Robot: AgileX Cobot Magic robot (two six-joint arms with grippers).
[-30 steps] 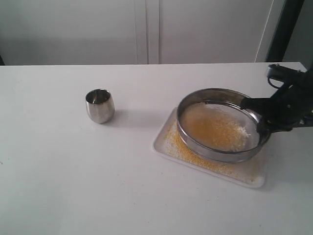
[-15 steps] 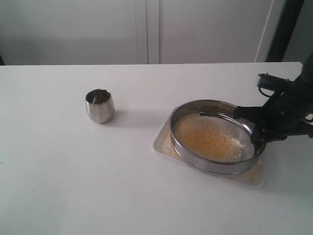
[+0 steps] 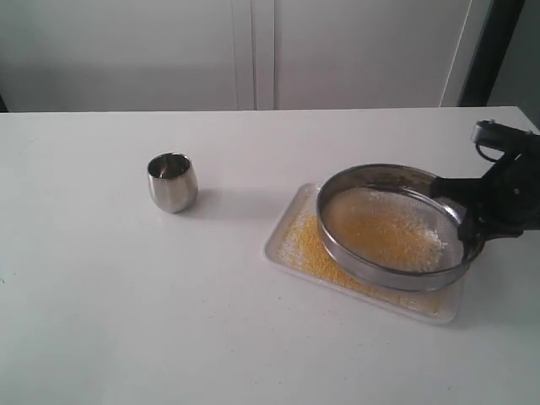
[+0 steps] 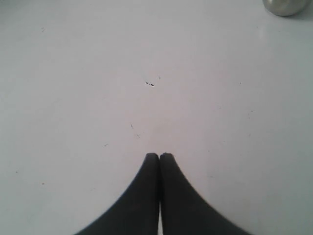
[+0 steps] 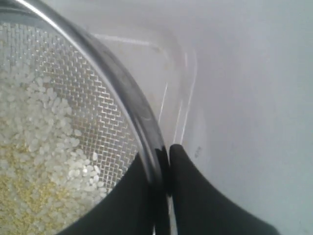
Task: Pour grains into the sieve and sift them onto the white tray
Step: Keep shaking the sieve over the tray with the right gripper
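Gripping the sieve [image 3: 342, 257] by its rim, the right jaws hold it over the white tray [image 3: 277, 246].
One jaw sits inside the steel rim and the other outside, at the sieve's right edge. Its mouth faces up, with grains [image 3: 384, 232] on the mesh and more on the tray, whose long axis runs from left to lower right in the exterior view. The left jaws are closed and empty over the bare worktop [image 3: 126, 295].

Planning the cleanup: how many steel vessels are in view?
2. The steel cup stands alone on the table, left of the white tray in the exterior view. The sieve is over that tray, its rim clamped by the right gripper. None seems hidden.
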